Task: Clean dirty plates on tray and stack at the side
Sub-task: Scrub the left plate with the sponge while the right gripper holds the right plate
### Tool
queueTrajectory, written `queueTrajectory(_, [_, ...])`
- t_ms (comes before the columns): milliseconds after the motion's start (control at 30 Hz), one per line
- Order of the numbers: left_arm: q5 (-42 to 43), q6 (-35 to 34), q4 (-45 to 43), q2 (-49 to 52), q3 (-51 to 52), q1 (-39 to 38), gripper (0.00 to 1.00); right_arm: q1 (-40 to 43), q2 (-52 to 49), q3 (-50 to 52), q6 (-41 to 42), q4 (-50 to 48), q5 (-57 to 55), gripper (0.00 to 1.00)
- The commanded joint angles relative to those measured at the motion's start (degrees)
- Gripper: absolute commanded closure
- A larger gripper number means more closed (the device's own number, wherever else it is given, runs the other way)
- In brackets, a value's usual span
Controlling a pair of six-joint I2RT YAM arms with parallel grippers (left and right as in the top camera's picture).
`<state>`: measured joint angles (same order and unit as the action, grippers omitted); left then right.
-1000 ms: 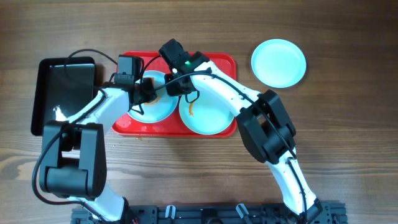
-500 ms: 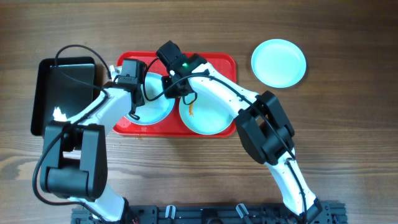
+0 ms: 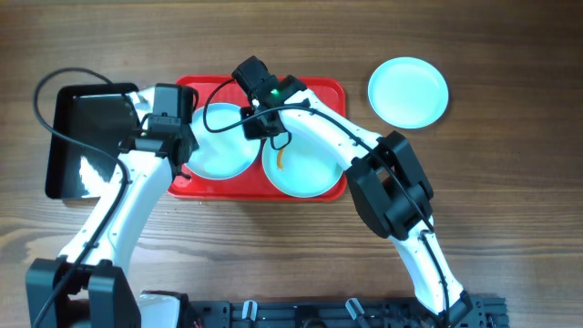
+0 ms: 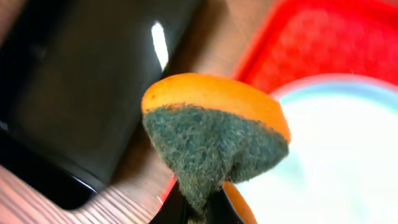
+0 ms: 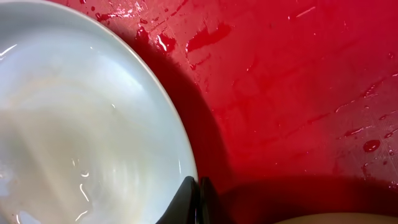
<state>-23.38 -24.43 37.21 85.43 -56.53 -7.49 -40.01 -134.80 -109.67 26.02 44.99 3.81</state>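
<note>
Two pale aqua plates lie on the red tray (image 3: 319, 91). The left plate (image 3: 221, 150) looks wiped and wet; it fills the left part of the right wrist view (image 5: 81, 118). The right plate (image 3: 301, 169) carries an orange smear. A third plate (image 3: 408, 91) sits on the table at the right. My right gripper (image 3: 252, 120) is shut on the left plate's rim (image 5: 194, 186). My left gripper (image 3: 173, 146) is shut on an orange and green sponge (image 4: 214, 134), held over the tray's left edge, beside the left plate (image 4: 336, 149).
A black tray (image 3: 86, 137) lies left of the red tray; it also shows in the left wrist view (image 4: 81, 87). Water drops dot the red tray floor (image 5: 298, 81). Bare wooden table lies in front and to the right.
My left gripper with the sponge has moved left off the left plate to the tray's left edge. My right gripper has stayed on the plate rim.
</note>
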Motion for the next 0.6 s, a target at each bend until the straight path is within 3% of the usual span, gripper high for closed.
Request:
queueTrajectory(0, [17.9, -3.1, 1.6, 1.2, 0.3, 0.1, 0.96, 0.2, 5.6, -4.0, -2.3, -0.4, -5.8, 0.96])
queueTrajectory(267, [21.0, -3.1, 4.7, 1.6, 0.3, 0.1, 0.96, 0.2, 17.1, -4.8, -13.0, -0.4, -30.8, 0.96])
queueTrajectory(400, [21.0, -3.1, 5.1, 1.6, 0.3, 0.1, 0.96, 0.2, 20.7, -4.8, -16.7, 0.8, -33.9, 0.95])
queueTrajectory(533, [21.0, -3.1, 5.6, 1.6, 0.3, 0.1, 0.96, 0.3, 21.1, -4.7, -13.3, 4.0, -22.4, 0.69])
queueTrajectory(567, [21.0, -3.1, 5.7, 1.6, 0.3, 0.1, 0.96, 0.7, 20.3, -4.7, -11.8, 4.5, -16.2, 0.57])
